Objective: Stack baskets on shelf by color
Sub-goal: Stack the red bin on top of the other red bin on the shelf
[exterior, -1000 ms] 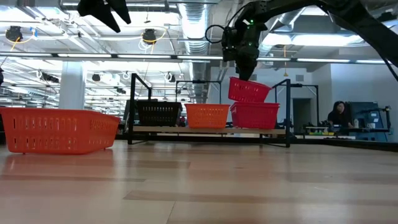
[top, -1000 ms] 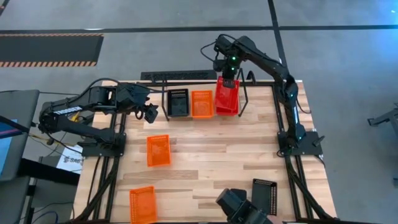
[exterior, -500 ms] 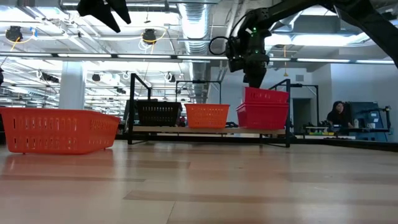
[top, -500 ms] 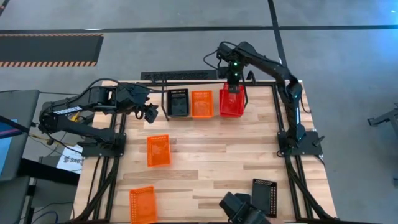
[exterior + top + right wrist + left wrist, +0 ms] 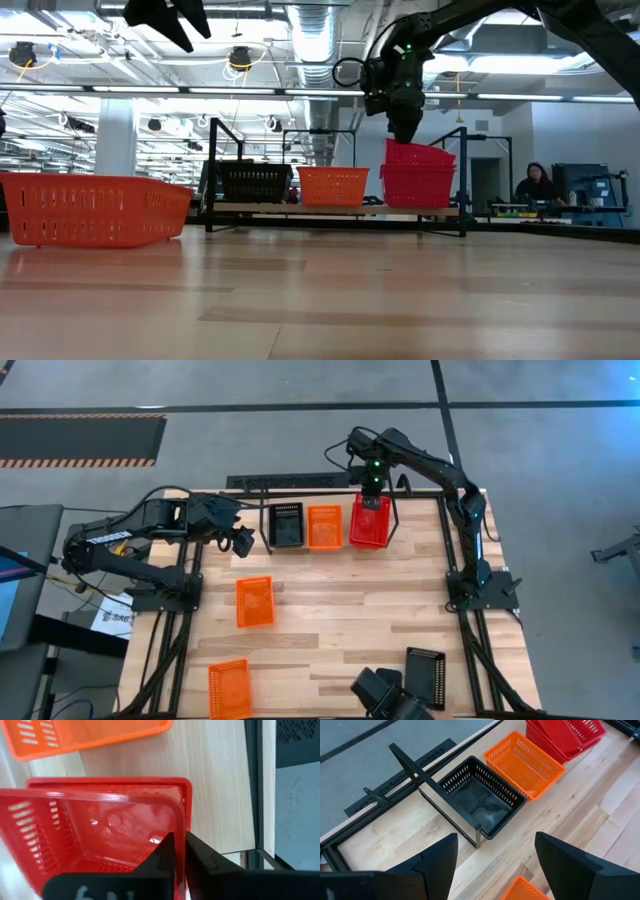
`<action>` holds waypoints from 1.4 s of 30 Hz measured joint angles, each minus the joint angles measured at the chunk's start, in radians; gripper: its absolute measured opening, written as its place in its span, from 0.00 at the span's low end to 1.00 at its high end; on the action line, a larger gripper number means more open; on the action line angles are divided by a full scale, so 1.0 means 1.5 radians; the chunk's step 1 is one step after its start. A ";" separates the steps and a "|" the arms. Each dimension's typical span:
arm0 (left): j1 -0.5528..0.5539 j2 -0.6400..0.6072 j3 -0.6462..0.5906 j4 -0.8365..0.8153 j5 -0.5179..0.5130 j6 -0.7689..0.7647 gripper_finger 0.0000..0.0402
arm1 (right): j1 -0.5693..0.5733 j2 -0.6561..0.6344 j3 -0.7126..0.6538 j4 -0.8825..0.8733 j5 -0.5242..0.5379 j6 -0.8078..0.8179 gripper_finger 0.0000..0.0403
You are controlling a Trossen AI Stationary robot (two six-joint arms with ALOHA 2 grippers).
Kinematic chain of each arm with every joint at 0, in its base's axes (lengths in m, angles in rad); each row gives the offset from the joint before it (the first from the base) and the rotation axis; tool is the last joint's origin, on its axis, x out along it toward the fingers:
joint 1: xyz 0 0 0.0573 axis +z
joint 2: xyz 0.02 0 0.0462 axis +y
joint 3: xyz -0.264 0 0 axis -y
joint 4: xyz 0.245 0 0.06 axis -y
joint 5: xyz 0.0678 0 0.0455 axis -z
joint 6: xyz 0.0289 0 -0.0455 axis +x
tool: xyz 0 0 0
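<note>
the right gripper (image 5: 371, 498) sits in the upper middle of the high view, at the far end of the top red basket (image 5: 369, 523). in the right wrist view its two dark fingers (image 5: 167, 851) stand close together with the basket's red end wall between them, and it is opening to let go of that wall. this basket is nested in a second red basket (image 5: 419, 189) at the right end of the shelf (image 5: 395, 510); in the low view the top one (image 5: 420, 155) sits slightly tilted, its left end higher.

on the shelf, left of the red pair, stand an orange basket (image 5: 324, 526) in the middle and a black basket (image 5: 287, 525) at the left, side by side in the upper centre of the high view.

the left gripper (image 5: 237, 542) hangs at centre left of the high view, just left of the shelf, its fingers spread wide and holding nothing.

off the shelf, an orange basket (image 5: 254, 601) lies on the table (image 5: 340, 620) left of centre, another orange basket (image 5: 229, 688) at the lower left edge, and a black basket (image 5: 424, 664) at the lower right.

a person (image 5: 532, 186) sits in the room beyond, at the right of the low view.
</note>
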 joint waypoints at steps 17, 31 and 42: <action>0.000 0.000 0.000 0.000 0.000 -0.002 0.63 | 0.009 -0.025 0.000 0.010 0.028 0.000 0.18; 0.000 0.000 0.000 0.001 -0.001 -0.003 0.63 | 0.012 -0.067 0.000 0.003 0.055 0.035 0.02; 0.000 0.000 0.000 0.001 -0.001 -0.010 0.63 | 0.016 -0.066 0.000 0.006 0.054 0.041 0.01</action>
